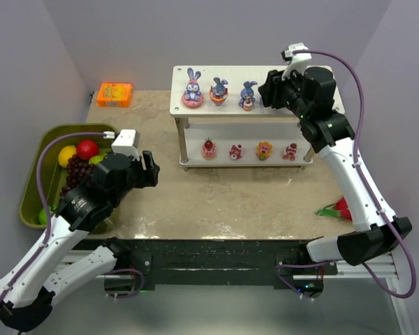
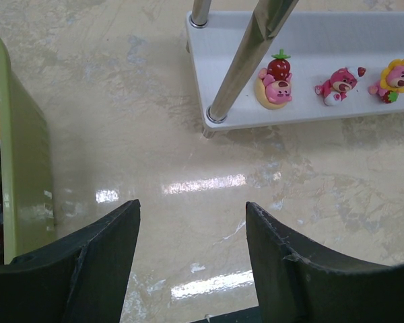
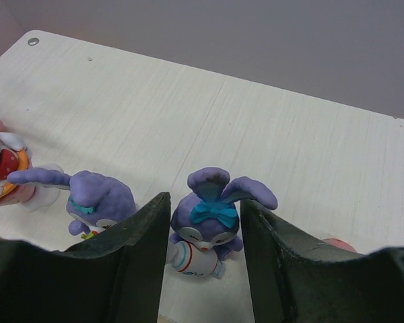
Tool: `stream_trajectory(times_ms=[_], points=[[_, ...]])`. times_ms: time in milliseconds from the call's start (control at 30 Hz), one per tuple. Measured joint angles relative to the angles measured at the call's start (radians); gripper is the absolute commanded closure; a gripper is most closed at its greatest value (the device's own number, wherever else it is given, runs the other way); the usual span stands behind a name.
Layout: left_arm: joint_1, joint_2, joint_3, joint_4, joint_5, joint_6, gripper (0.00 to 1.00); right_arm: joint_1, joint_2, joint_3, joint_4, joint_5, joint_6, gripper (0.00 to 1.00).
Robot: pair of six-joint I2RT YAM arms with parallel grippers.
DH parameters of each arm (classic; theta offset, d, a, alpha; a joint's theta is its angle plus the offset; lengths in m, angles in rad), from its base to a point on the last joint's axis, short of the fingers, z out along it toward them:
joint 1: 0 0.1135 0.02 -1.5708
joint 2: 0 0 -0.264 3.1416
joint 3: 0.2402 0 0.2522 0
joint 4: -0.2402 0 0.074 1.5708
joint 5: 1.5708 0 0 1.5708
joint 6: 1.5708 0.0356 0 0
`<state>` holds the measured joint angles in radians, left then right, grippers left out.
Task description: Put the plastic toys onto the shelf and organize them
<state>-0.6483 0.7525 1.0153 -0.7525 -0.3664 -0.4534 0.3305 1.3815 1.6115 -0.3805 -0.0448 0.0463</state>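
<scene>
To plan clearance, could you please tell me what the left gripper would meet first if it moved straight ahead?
Probably the bare tabletop, just short of the shelf and its corner leg; depth is unclear.

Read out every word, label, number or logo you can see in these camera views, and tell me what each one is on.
Orange box at the back left of the table: there are printed marks on its top, too small and blurred to read.
Shelf, plastic toys, green bin: no text, number or logo visible.
Nothing in any view can be read.
</scene>
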Motion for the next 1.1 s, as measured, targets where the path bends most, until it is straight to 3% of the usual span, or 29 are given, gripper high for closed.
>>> stream_trajectory(times_ms=[767, 1100], points=[[0.000, 0.003, -0.015, 0.000, -0.003, 0.000, 0.32, -0.003, -0.043, 0.000, -0.070, 0.039, 0.070, 0.61], [0.000, 0.011, -0.016, 0.000, -0.004, -0.001, 0.32, -0.003, -0.047, 0.000, -0.078, 0.039, 0.087, 0.50]])
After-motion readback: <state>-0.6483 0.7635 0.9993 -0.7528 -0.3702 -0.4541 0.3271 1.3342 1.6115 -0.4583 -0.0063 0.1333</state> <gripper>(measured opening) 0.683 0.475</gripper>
